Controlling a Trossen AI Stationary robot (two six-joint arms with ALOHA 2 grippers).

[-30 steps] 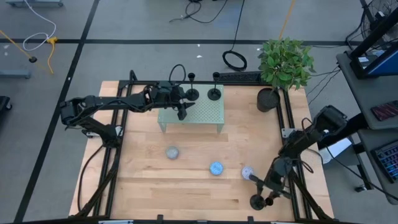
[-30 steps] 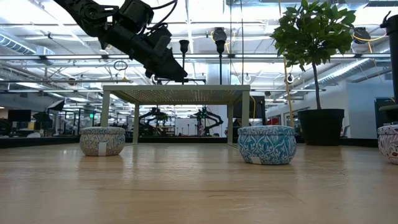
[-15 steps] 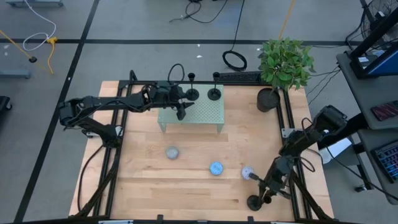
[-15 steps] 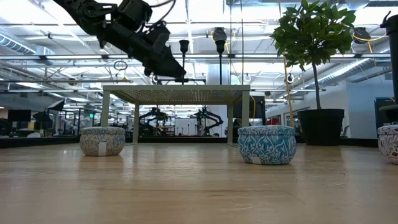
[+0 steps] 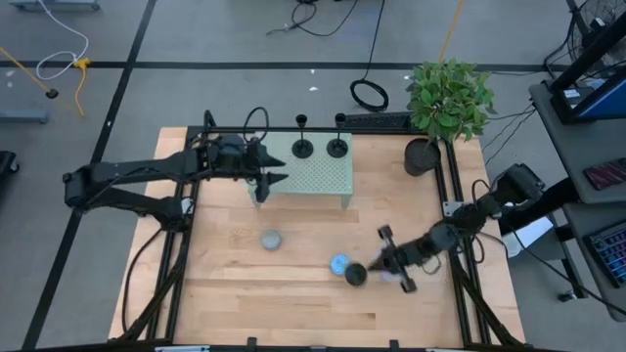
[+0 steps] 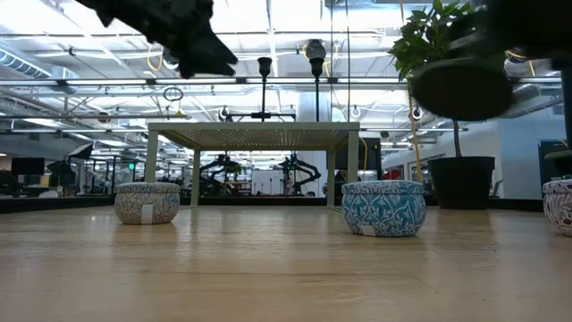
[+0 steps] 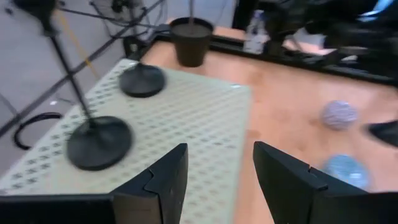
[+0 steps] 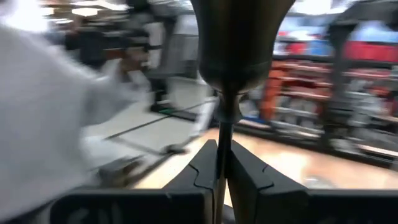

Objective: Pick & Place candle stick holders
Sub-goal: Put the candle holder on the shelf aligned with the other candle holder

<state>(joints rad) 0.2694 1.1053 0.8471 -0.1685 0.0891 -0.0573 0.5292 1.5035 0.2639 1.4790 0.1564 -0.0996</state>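
Two black candle stick holders [image 5: 303,147] [image 5: 336,147] stand on their disc bases at the far edge of the green stand [image 5: 318,176]. They also show in the left wrist view [image 7: 99,143] [image 7: 142,81]. My left gripper [image 5: 274,169] [image 7: 221,180] is open and empty over the stand's left end. My right gripper [image 5: 380,262] [image 8: 219,168] is shut on the third holder [image 5: 355,275], high above the table beside the blue tin [image 5: 338,263]. The third holder's wide end shows dark at the top right of the low view [image 6: 460,88]. My right gripper pinches the third holder's thin stem [image 8: 219,134] between its two fingers. The stem runs out past the fingertips to the wide end [image 8: 239,37]. The holder is tipped over, its disc [image 5: 355,275] toward the table's left, lifted clear of the table.
Three patterned tins sit on the wooden table: grey [image 5: 271,240], blue, and white [image 5: 389,271] under my right arm. A potted plant [image 5: 445,98] in a black pot [image 5: 423,156] stands at the far right corner. Black frame rails run along the table's sides.
My right gripper has swung from the near right corner toward the table's left and far edge. It has carried the third holder up and clear, tipping it over. My left gripper has drawn back toward the table's left edge and risen, off the stand's middle.
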